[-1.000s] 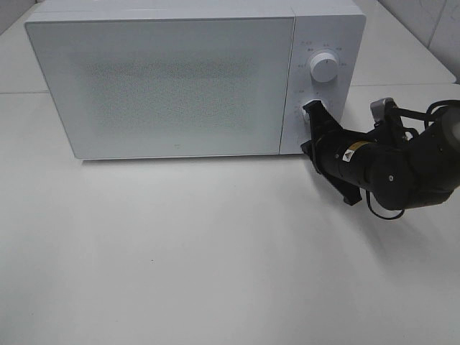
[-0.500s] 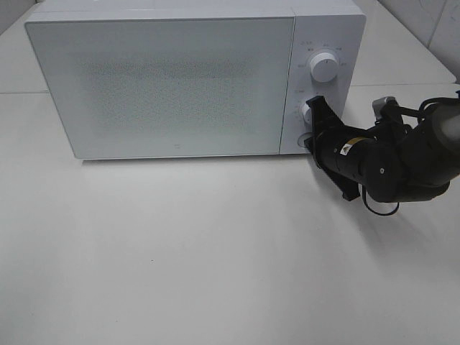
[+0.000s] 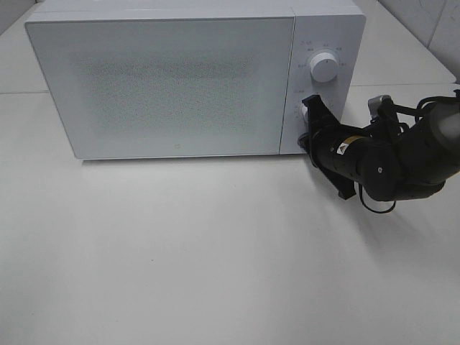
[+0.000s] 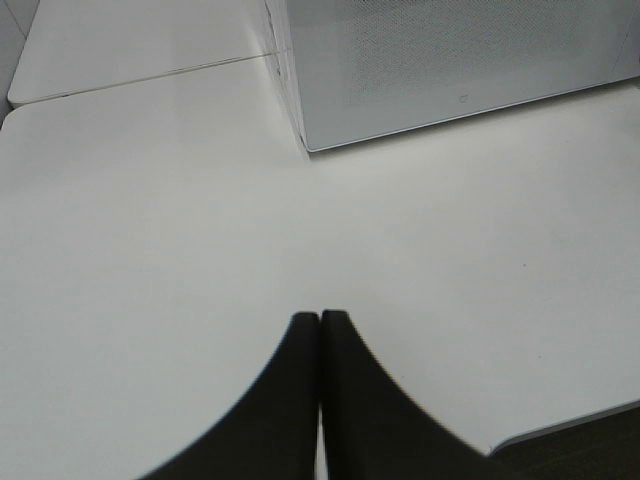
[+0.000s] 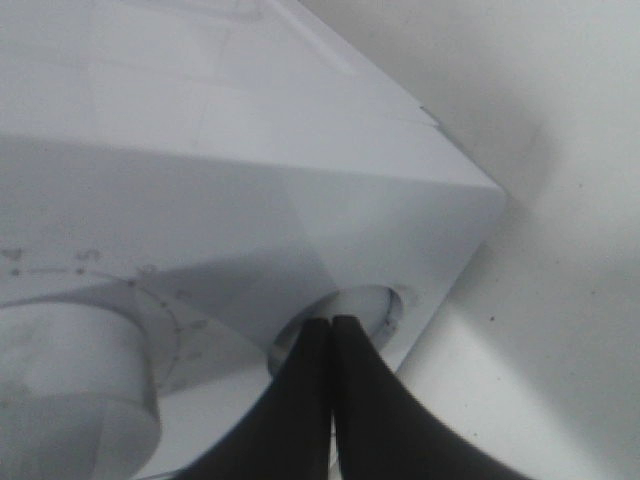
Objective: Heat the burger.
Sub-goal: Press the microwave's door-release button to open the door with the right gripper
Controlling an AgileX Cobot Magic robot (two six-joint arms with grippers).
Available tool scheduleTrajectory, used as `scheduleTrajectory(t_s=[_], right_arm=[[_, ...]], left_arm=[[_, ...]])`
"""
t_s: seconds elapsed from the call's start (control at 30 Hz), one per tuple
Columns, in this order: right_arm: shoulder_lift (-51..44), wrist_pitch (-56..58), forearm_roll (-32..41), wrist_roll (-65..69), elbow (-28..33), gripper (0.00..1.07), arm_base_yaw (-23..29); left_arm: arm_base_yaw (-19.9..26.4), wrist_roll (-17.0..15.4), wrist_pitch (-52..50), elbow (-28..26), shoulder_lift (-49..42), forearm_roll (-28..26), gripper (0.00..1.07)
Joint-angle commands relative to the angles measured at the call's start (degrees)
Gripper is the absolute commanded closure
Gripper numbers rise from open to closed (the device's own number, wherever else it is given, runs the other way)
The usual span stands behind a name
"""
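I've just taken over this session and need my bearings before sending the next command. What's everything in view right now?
microwave: one, white, at the back of the table, door shut
upper knob: one, white, top of the microwave's control panel
lower knob: one, white, below the upper knob, beside the right gripper
round button: one, white, bottom of the panel
table: one, white, under the microwave
burger: none in view
left gripper: one, black, shut, over the table in front of the microwave
right gripper: one, black, shut, tips at the round button
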Motion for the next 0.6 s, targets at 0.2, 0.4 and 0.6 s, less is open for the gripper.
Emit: scheduleTrajectory(t_s=[0.2, 0.4, 0.6], right_arm=[[-0.5, -4.8, -0.1, 0.2, -4.6, 1.07, -0.5], [-0.5, -4.9, 0.1, 0.2, -6.4, 1.07, -0.5], [-0.5, -4.9, 0.4, 0.2, -8.1, 1.07, -0.5]], left_arm=[[0.1, -0.6, -0.9, 0.2, -1.1, -0.4, 1.06], [0.1, -0.6, -0.9, 0.2, -1.1, -0.4, 1.06], [0.1, -0.6, -0.9, 0.2, -1.1, -0.4, 1.06]])
